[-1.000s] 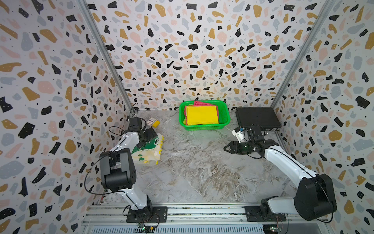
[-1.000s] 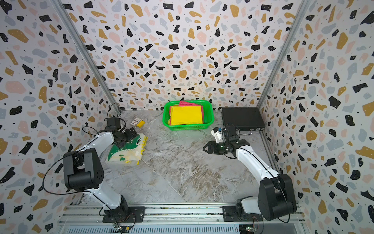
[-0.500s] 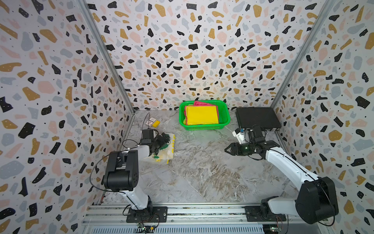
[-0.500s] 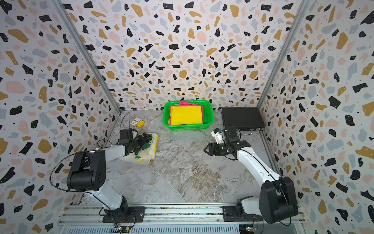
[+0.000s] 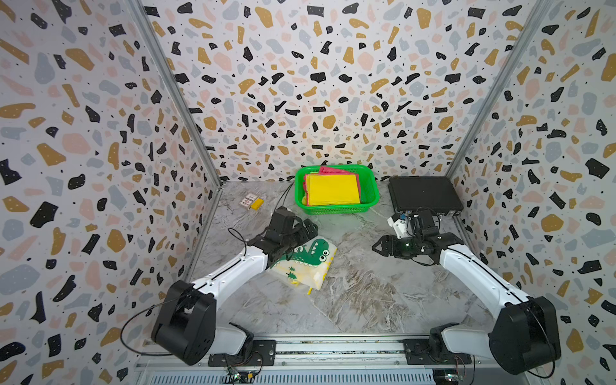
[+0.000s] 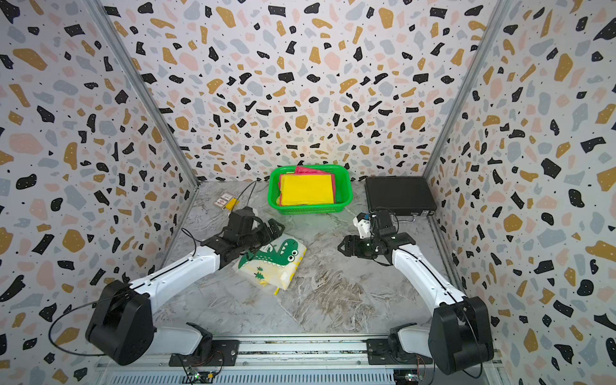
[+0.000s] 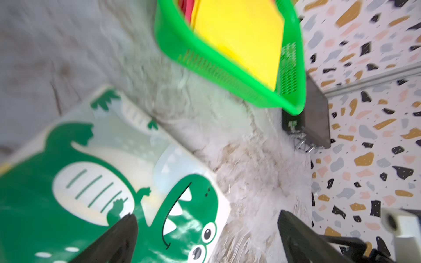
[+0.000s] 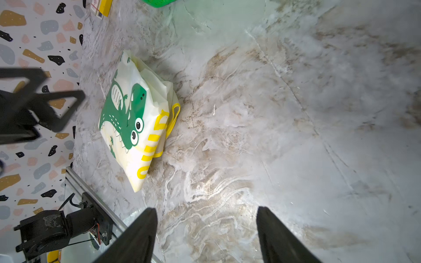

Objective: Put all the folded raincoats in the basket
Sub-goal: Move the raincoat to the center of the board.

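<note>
The folded raincoat (image 5: 306, 263) (image 6: 271, 263), cream with a green dinosaur print, lies flat on the marble table left of centre. My left gripper (image 5: 310, 229) (image 6: 278, 229) is open at its far edge. In the left wrist view one finger (image 7: 123, 239) is over the raincoat (image 7: 91, 170) and the other over bare table. The green basket (image 5: 336, 209) (image 6: 310, 210) (image 7: 227, 75) stands at the back and holds folded yellow and red items. My right gripper (image 5: 378, 248) (image 6: 343, 248) (image 8: 207, 218) is open over bare table, well right of the raincoat (image 8: 127, 118).
A flat black briefcase (image 5: 423, 193) (image 6: 398, 195) lies at the back right beside the basket. A small card box with a yellow piece (image 5: 251, 201) sits at the back left. Patterned walls close in three sides.
My left arm swung right from the left wall, and the raincoat moved with it toward the table's middle. The right gripper's jaws stayed open about as before; that arm barely moved.
</note>
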